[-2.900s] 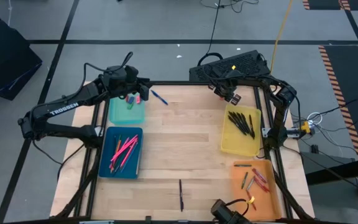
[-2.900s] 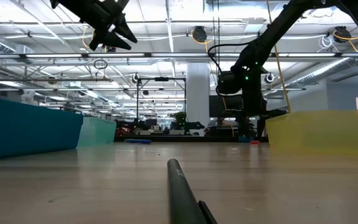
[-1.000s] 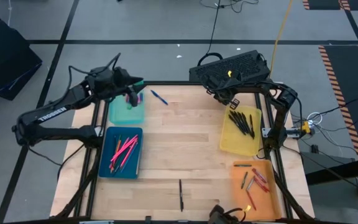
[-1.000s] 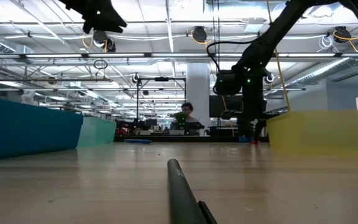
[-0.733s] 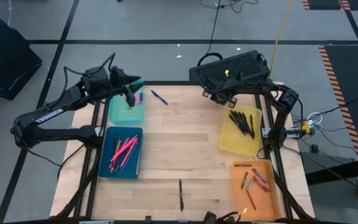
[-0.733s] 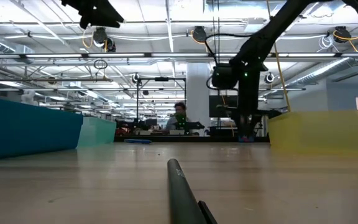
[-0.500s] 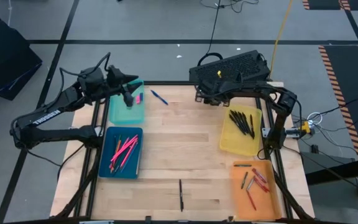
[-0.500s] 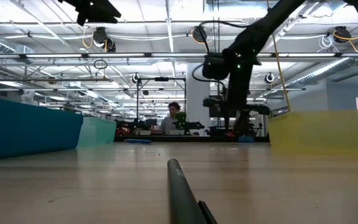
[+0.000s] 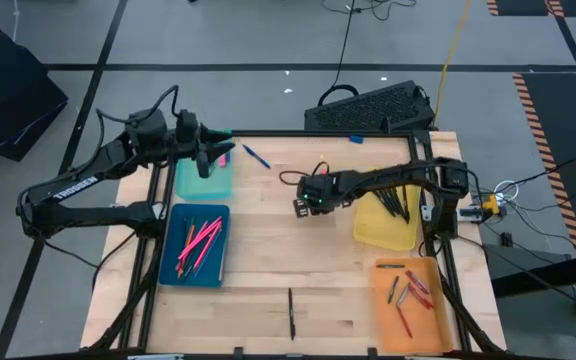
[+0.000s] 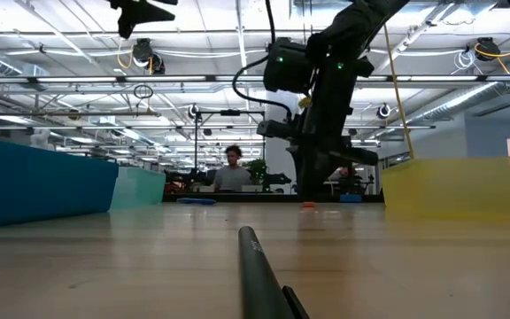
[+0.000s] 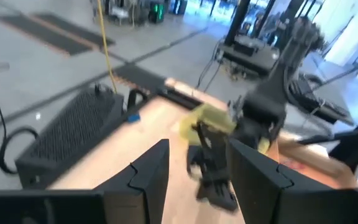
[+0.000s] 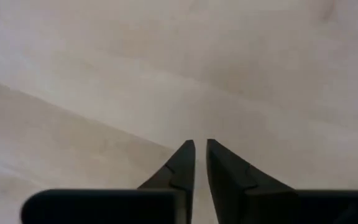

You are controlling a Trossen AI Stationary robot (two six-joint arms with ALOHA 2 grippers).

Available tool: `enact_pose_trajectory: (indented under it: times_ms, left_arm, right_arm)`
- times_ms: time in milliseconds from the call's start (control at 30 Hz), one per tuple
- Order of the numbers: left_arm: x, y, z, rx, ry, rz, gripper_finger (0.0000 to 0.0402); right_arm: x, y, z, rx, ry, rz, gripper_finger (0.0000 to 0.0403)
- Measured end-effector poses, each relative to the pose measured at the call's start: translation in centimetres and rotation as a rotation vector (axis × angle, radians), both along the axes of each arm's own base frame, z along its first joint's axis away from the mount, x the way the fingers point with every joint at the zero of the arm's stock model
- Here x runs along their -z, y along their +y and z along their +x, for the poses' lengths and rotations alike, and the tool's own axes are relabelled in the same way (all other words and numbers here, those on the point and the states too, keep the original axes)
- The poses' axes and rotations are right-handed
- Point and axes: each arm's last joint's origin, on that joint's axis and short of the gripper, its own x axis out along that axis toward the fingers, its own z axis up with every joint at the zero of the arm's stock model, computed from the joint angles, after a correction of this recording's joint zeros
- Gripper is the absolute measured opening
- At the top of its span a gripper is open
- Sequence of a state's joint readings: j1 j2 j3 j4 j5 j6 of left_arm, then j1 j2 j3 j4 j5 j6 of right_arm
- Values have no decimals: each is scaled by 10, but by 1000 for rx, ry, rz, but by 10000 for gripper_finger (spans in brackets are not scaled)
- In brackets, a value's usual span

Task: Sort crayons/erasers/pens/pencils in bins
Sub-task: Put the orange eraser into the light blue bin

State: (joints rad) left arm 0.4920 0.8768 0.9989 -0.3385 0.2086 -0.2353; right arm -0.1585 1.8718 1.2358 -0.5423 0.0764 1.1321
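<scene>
My right gripper (image 9: pixel 305 206) (image 12: pixel 201 154) hangs over the middle of the table, fingers pointing down and drawn together, with only bare wood in the slit between them. In the low view a tiny orange-red piece (image 10: pixel 308 205) shows at table level under it; whether they touch, I cannot tell. My left gripper (image 9: pixel 214 156) (image 11: pixel 194 163) hovers open and holding nothing over the teal bin (image 9: pixel 200 182), which holds erasers (image 9: pixel 222 158). The dark blue bin (image 9: pixel 171 250) holds pink pencils, the yellow bin (image 9: pixel 370 228) black pens, the orange bin (image 9: pixel 388 318) crayons (image 9: pixel 417 288).
A blue pen (image 9: pixel 256 156) lies on the wood near the far edge, right of the teal bin. A black pen (image 9: pixel 291 312) (image 10: pixel 259 275) lies near the front edge. A black box with a grille sits beyond the far edge. Bare wood lies between the left and right bins.
My right gripper has swung from the far right corner, beside the yellow bin, toward the table's left and near side, and now hangs over the middle. In the low view the small orange-red piece shows farther left at each step. My left arm has risen a little and turned.
</scene>
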Motion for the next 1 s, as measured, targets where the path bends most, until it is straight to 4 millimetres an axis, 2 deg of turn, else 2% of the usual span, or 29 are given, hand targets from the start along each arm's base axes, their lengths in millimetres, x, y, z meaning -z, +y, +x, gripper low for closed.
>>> enact_pose_trajectory:
  times_ms: [100, 233, 333, 400, 500, 600, 700, 833, 1000]
  left_arm:
    - [4, -2, 0, -3, 33, -42, 161]
    - [3, -4, 1, -13, 24, -50, 161]
    - [2, -6, 2, -17, -1, -74, 161]
    - [1, -7, 3, -10, -10, -76, 161]
    - [0, -9, 4, -1, -22, -69, 161]
    - [-2, -10, 5, 1, -37, -55, 161]
    - [-5, -9, 6, 1, -66, -44, 161]
    - [-6, -9, 6, -6, -91, -86, 161]
    - [-5, -14, 8, 14, -86, -129, 161]
  right_arm:
    - [-5, -15, -3, 62, -13, -48, 62]
    - [-6, -55, -11, 271, -53, -51, 122]
    - [-7, -79, -17, 322, -78, -49, 157]
    - [-7, -87, -20, 356, -83, -41, 167]
    - [-5, -96, -21, 388, -93, -52, 170]
    - [3, -100, -13, 378, -35, -35, 171]
    - [3, -102, 6, 316, 67, -30, 171]
    - [-7, -98, 29, 250, 274, -123, 171]
    - [-3, -97, 40, 252, 316, -127, 171]
